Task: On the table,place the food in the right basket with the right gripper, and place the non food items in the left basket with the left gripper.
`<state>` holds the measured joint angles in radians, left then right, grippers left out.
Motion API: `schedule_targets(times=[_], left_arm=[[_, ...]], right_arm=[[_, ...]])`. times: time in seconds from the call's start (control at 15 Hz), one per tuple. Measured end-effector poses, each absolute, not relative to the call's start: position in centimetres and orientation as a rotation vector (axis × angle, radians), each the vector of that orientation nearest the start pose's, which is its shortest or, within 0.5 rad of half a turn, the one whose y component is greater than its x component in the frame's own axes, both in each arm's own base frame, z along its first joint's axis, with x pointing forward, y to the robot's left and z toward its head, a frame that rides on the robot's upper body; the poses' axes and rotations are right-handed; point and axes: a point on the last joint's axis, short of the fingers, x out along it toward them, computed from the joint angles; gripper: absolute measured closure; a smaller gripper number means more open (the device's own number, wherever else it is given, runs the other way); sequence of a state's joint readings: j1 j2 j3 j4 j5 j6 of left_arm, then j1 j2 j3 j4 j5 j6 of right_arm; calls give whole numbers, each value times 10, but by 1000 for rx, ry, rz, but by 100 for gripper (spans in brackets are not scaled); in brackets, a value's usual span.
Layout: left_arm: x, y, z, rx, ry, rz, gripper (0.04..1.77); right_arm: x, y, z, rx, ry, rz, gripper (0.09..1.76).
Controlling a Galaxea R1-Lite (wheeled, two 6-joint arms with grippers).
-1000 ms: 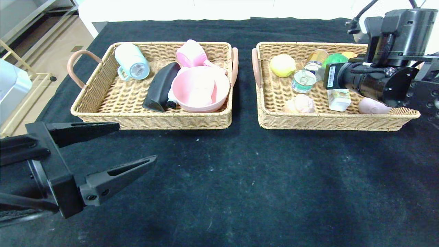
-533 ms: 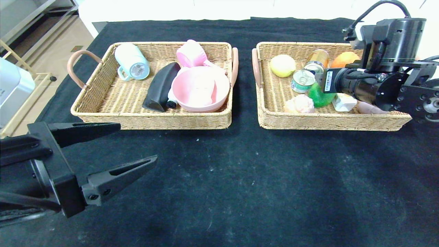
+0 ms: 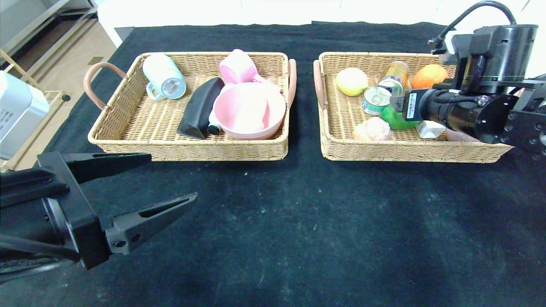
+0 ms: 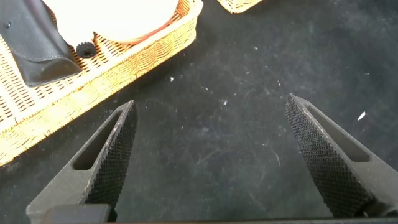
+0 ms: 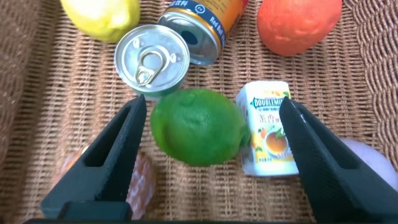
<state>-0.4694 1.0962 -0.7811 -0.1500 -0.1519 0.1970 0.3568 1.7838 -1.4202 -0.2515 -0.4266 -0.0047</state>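
Hovering low at the near left of the counter (image 3: 273,221), left hand (image 3: 145,183) parked, jaws spread wide, holding nothing. Beyond it, left basket (image 3: 128,136) loaded with mug (image 3: 164,76), pink bottle (image 3: 238,66), black brush-like thing (image 3: 198,106) and pink bowl (image 3: 249,110). No loose items seen on the cloth between the baskets.

Further right, right basket (image 3: 341,149) filled with yellow lemon (image 3: 351,81), two cans, an orange (image 3: 428,75), a bun (image 3: 372,129), a carton (image 5: 268,127) and the lime (image 5: 198,126). Poised over that basket, right hand (image 5: 211,134), jaws wide apart on either side of the lime, clear of it in the wrist view, gripping nothing. Lime lay on the wicker, touching the carton and just beside the tin can (image 5: 152,59); smooth, glossy, green, lemon-shaped, likely to roll if nudged.

Judged as the release step, probably the last item. Best done by lifting straight up with jaws kept wide, away from the carton and can, so that neither fingertip dragged the lime sideways.
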Motion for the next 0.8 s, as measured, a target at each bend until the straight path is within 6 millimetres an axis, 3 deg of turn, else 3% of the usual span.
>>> schedule_targets(times=[0.4, 0.6, 0.8], left_arm=[[129, -66, 270, 215, 88, -549, 9], [125, -57, 268, 195, 95, -502, 9], [107, -43, 267, 175, 120, -441, 9]], right_arm=[[284, 99, 286, -63, 141, -6, 20], [243, 87, 284, -72, 142, 99, 18], [198, 71, 281, -102, 134, 199, 17]])
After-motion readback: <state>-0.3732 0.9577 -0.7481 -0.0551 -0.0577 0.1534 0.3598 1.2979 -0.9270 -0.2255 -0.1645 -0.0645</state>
